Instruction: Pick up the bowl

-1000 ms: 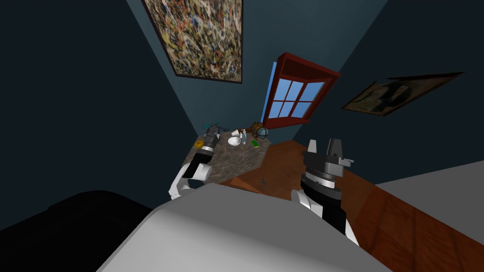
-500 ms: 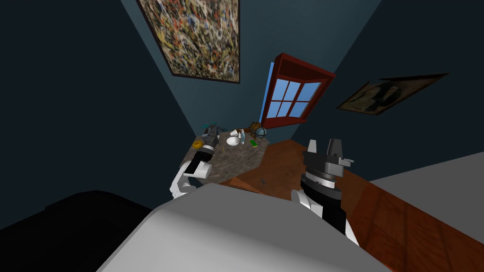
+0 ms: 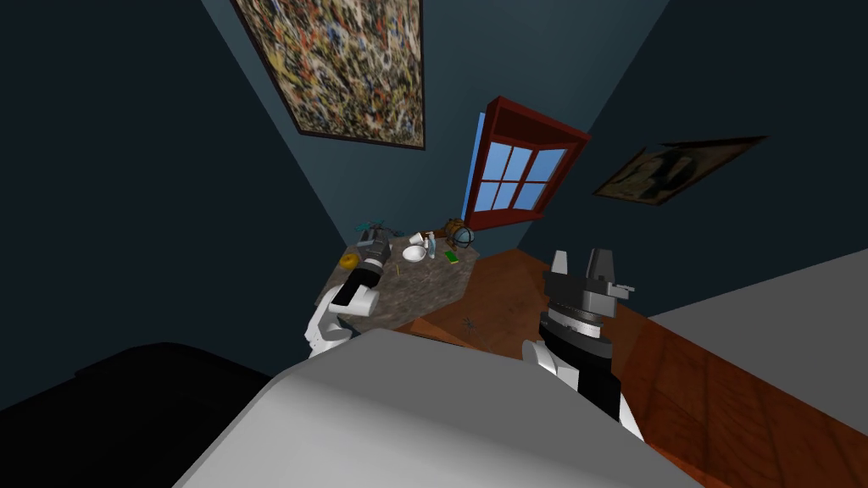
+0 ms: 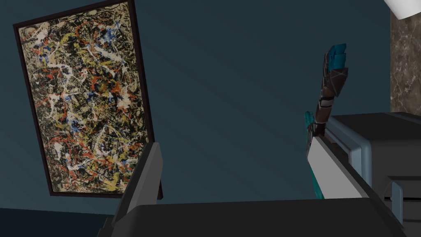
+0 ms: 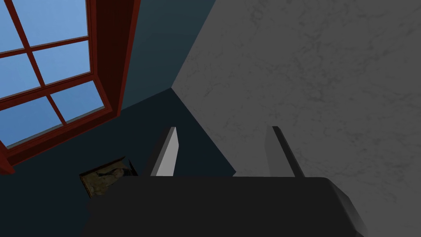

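While the left gripper [image 3: 375,244], fingers apart, hovers over the marble table [image 3: 424,292], the white bowl [image 3: 414,252] lies just beside it.

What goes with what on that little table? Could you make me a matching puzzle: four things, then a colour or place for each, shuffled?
Things:
1. bowl
2. yellow thing
3. green block
4. right gripper

Places:
A. at the left edge of the table, beside the left gripper
B. raised over the wooden floor, fingers open
C. white, on the table, to the right of the left gripper
D. near the table's right edge

Pairs: 1-C, 2-A, 3-D, 4-B.
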### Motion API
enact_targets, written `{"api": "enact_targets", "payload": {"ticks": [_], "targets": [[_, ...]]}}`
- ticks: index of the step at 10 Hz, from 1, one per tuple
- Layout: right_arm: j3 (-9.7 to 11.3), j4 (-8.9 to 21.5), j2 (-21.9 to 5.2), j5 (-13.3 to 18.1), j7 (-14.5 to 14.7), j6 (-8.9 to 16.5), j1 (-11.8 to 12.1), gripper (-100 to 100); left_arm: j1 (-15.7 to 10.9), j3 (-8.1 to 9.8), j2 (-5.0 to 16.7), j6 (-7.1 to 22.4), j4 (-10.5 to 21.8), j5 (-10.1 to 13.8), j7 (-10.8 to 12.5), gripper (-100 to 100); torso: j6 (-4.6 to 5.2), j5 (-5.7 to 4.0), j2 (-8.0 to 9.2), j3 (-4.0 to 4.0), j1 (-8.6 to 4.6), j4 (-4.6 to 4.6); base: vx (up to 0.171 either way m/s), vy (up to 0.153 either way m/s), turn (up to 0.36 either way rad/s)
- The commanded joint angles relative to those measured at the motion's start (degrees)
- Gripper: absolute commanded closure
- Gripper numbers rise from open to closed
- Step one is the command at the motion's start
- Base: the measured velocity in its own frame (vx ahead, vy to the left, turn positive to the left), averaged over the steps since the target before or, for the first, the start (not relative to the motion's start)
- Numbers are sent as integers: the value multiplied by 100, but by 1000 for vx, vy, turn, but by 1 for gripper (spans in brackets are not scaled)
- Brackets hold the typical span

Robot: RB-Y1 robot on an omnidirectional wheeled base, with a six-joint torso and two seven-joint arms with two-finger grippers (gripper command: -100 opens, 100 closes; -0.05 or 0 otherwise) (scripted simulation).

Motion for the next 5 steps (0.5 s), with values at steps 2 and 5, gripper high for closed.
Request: {"api": "enact_targets", "payload": {"ticks": [2,5], "targets": [[0,0,0,0,0,0,0,0,-138,72,8,423,6,-17,-47,-100,-1,0,1,1,2,0,5,-13,-44],[0,0,0,0,0,0,0,0,-262,140,7,900,36,-29,-86,-100,-1,0,0,0,2,0,8,-15,-51]]}}
